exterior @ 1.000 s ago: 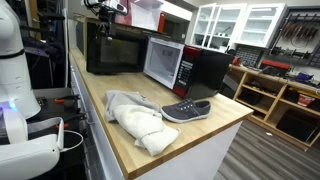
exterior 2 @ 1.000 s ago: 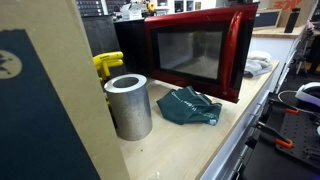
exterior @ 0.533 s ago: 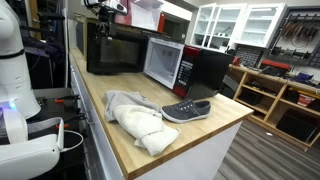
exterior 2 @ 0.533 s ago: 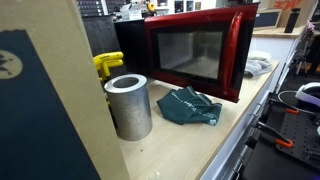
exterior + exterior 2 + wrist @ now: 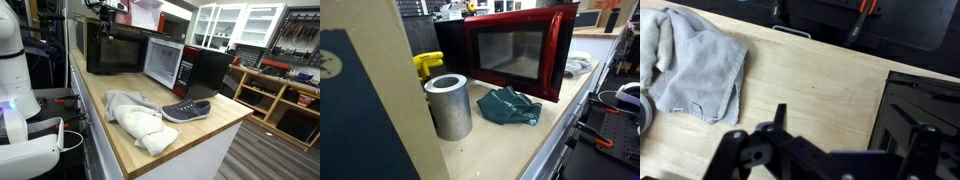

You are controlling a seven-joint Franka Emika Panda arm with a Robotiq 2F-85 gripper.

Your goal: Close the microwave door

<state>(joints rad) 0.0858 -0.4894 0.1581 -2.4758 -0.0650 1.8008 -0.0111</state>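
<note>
The red microwave point(image 5: 190, 68) stands on the wooden counter, with its button panel on the front's right; it also shows in the close exterior view point(image 5: 450, 40). Its red-framed microwave door point(image 5: 162, 62) with the glass window point(image 5: 515, 50) lies near the front; it stands open. My gripper point(image 5: 105, 9) hangs high at the back, near the open red door. In the wrist view the gripper point(image 5: 852, 130) looks down on bare counter, its fingers spread and empty.
A grey towel point(image 5: 135, 118) point(image 5: 700, 60) and a dark shoe point(image 5: 186, 110) lie on the counter point(image 5: 200, 135). A grey metal cylinder point(image 5: 448, 105), a yellow tool point(image 5: 428, 65) and a green cloth point(image 5: 510, 106) sit before the red microwave. The inner side of the red microwave's open door shows at the wrist view's right.
</note>
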